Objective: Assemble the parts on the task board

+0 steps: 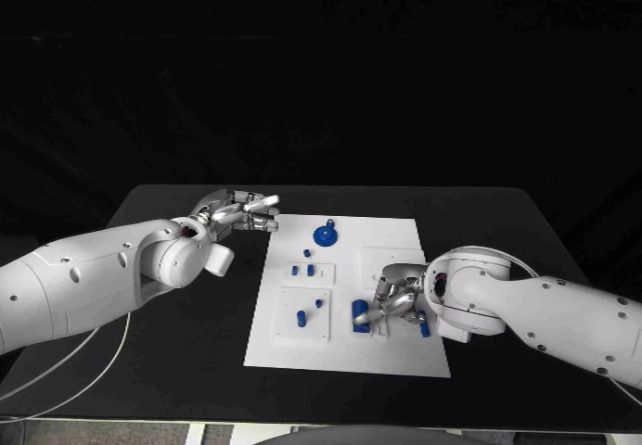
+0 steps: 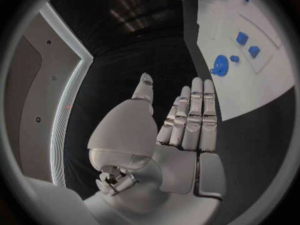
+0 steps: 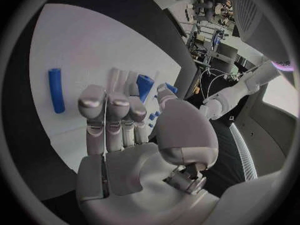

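**Right hand working at the board's near right corner**

The left hand (image 1: 241, 211) is hovering over the black table (image 1: 160, 362) just beside the white task board (image 1: 351, 357), fingers (image 2: 195, 116) straight, holding nothing. On the board, a blue round part (image 1: 326, 238) is sitting near the far edge. The right hand (image 1: 397, 298) is above the board beside a blue block (image 1: 361, 313); it isn't gripping the block.
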`<state>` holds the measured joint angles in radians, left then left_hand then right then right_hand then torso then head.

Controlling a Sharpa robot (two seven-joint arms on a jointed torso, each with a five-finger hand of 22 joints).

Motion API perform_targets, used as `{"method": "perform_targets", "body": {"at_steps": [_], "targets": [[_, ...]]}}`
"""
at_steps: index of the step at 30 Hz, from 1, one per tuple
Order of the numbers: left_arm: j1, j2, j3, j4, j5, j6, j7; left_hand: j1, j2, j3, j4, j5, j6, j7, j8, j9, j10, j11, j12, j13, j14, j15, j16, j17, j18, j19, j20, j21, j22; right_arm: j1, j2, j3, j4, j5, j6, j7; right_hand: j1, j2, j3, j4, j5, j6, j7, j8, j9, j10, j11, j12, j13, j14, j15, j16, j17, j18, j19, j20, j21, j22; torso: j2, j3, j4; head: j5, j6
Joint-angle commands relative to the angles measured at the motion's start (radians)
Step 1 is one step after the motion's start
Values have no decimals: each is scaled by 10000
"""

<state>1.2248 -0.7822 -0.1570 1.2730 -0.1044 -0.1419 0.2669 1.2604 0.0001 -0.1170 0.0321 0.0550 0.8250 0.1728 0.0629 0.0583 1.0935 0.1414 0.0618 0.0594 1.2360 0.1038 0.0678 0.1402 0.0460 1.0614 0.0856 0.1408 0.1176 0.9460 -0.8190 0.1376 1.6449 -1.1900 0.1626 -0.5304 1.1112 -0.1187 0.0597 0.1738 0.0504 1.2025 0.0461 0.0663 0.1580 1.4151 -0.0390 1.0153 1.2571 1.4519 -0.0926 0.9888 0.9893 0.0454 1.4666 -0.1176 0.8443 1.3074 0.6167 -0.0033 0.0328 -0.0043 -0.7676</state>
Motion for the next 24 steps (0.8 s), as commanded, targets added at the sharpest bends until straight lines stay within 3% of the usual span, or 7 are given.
{"method": "perform_targets", "body": {"at_steps": [1, 12, 17, 22, 24], "targets": [[-21, 8, 8, 17, 6, 117, 51, -54, 27, -28, -10, -7, -69, 23, -21, -13, -79, 8, -20, 16, -70, 4, -22, 15, 41, -45, 40, 65, -28, -6, 1, 32, 116, -74, -536, 230, 71, -63, 9, 67, 43, -280, 87, -24, -36, 20, 69, 85, 23, 10, 42, 61, 16, 16, 263, 62, 48, 1095, 1, -3, 1, 7, -13], [-21, 8, 8, 10, 3, 123, 37, -54, 27, -28, -10, -7, -69, 23, -21, -13, -79, 8, -20, 16, -70, 4, -22, 15, 41, -45, 40, 65, -28, -4, -87, 178, 228, -381, -688, 88, 250, -138, 42, 84, 53, -575, 178, -20, -47, 4, 127, 150, 35, 0, 79, 118, 24, 65, 267, 112, 131, 1108, -2, -2, -6, 6, -1], [-21, 15, 8, 8, 0, 134, 34, -54, 27, -28, -10, -7, -69, 23, -21, -13, -79, 8, -20, 16, -70, 4, -22, 15, 41, -45, 40, 65, -28, -4, -173, 247, 353, -510, -308, -40, 553, -66, 151, -597, 689, -158, 66, -17, 193, -13, 72, 151, 6, -10, 40, 135, 8, 47, 248, 84, 148, 1106, -3, -2, -13, -1, 2], [-21, 16, 8, 7, -5, 144, 29, -54, 27, -28, -10, -7, -69, 23, -21, -13, -79, 8, -20, 16, -70, 4, -22, 15, 41, -45, 40, 65, -28, -4, -215, 266, 472, -597, 108, -176, 795, -47, 101, -1055, 907, 276, -112, 21, 1038, -50, -56, 56, -52, -18, -36, 81, -21, 0, 230, 12, 120, 1099, 0, -1, -7, -3, 0], [-21, 15, 8, 7, -8, 150, 27, -54, 27, -28, -10, -7, -69, 23, -21, -13, -79, 8, -20, 16, -70, 4, -22, 15, 41, -45, 40, 65, -28, -4, -225, 269, 533, -637, 251, -213, 872, -87, 200, -1214, 876, 409, -206, 33, 1906, -67, -143, 9, -67, -17, -84, 56, -16, -42, 227, -46, 99, 1095, 0, 0, -1, -13, -3]]}}
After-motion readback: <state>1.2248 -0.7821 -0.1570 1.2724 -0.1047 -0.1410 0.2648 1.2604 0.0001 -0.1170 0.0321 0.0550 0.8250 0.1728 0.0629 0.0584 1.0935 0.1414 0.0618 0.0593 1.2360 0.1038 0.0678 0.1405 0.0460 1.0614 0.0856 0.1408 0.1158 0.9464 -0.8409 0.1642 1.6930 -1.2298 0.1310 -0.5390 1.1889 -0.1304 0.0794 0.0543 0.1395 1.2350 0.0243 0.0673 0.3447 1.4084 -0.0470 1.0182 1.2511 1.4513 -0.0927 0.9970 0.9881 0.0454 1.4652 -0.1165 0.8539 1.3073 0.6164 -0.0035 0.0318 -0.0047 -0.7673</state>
